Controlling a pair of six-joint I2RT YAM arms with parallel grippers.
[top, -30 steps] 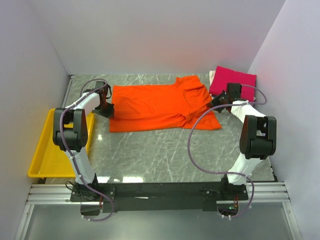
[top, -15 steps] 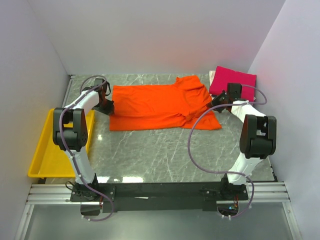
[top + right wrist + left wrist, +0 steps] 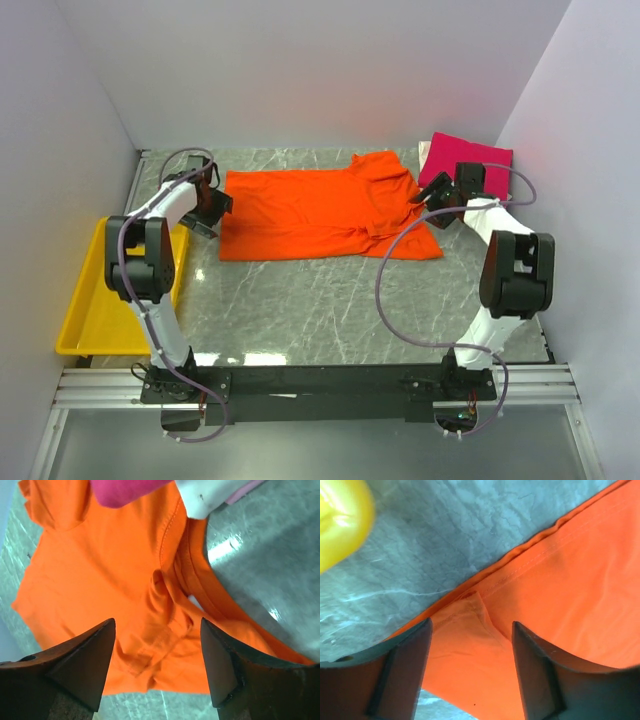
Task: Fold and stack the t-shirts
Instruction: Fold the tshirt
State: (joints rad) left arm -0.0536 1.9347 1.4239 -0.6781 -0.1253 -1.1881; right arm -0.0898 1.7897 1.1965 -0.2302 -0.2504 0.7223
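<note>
The orange t-shirt (image 3: 320,212) lies across the far half of the table, folded lengthwise, its hem at the left and its collar at the right. My left gripper (image 3: 212,210) hangs open over the hem's left edge (image 3: 485,630), with nothing between its fingers. My right gripper (image 3: 432,203) is open above the rumpled collar end (image 3: 160,625) and holds nothing. The magenta-pink t-shirt (image 3: 466,162) sits folded at the far right corner, and its edge (image 3: 120,491) shows at the top of the right wrist view.
A yellow tray (image 3: 100,300) stands at the left edge of the table, its rim (image 3: 340,520) close to my left gripper. White walls enclose the table on three sides. Cables loop from both arms.
Both grippers were shut on the ends of the orange t-shirt and have now opened and let go. The cloth lies flat on the table.
</note>
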